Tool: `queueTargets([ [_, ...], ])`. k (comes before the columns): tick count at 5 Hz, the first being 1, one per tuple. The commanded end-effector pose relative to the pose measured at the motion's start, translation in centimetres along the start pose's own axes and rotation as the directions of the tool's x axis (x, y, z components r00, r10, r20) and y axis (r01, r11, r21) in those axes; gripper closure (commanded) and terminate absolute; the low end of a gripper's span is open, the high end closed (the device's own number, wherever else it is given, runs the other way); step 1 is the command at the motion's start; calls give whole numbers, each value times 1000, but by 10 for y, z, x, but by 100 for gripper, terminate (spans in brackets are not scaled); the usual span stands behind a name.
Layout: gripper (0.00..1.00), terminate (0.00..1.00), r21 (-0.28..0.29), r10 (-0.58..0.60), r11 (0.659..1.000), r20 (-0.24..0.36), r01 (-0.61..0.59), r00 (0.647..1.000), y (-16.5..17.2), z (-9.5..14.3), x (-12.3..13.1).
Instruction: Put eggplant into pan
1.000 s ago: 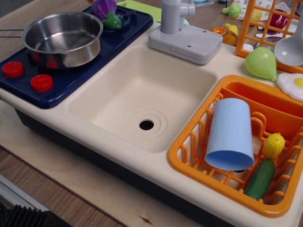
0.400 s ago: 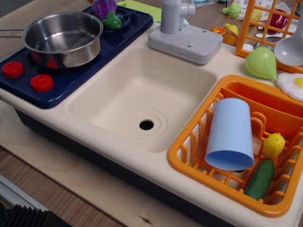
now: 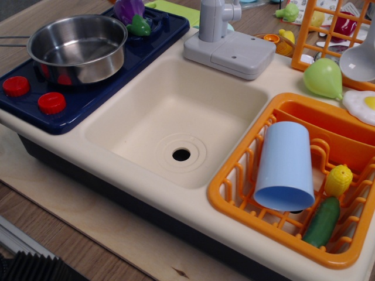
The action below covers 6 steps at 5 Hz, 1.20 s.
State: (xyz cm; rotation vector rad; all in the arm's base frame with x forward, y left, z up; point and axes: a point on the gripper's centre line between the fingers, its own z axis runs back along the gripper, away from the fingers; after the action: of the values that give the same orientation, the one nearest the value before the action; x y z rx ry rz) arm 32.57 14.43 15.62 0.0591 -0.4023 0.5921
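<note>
The purple eggplant point(image 3: 129, 9) with its green cap lies on the back burner of the dark blue stove point(image 3: 146, 47), at the top edge of the view, just behind and right of the pan. The pan point(image 3: 77, 47) is a shiny steel pot with nothing in it on the front burner at upper left, its thin handle pointing left. The eggplant and the pan are apart. No gripper or arm shows in this view.
A cream sink basin point(image 3: 176, 120) sits in the middle with a grey faucet point(image 3: 225, 38) behind it. An orange basket point(image 3: 234, 193) at right holds a light blue cup point(image 3: 285, 167), a cucumber point(image 3: 322, 221) and a toy corn point(image 3: 338, 179). A green pear point(image 3: 323, 78) lies behind it.
</note>
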Motion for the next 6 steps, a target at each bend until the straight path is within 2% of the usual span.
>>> queueTargets([
  [1,0,0,-19,-12,1000,34,13,999,7,-9,5],
  [3,0,0,-75,-32,997,35,35,999,2,-31,4],
  [4,100,0,-90,-40,995,14,41,999,-2,-40,5],
  [5,100,0,-64,-45,997,24,46,999,-4,-36,5],
  [6,100,0,-2,-65,998,43,65,997,2,-15,14],
])
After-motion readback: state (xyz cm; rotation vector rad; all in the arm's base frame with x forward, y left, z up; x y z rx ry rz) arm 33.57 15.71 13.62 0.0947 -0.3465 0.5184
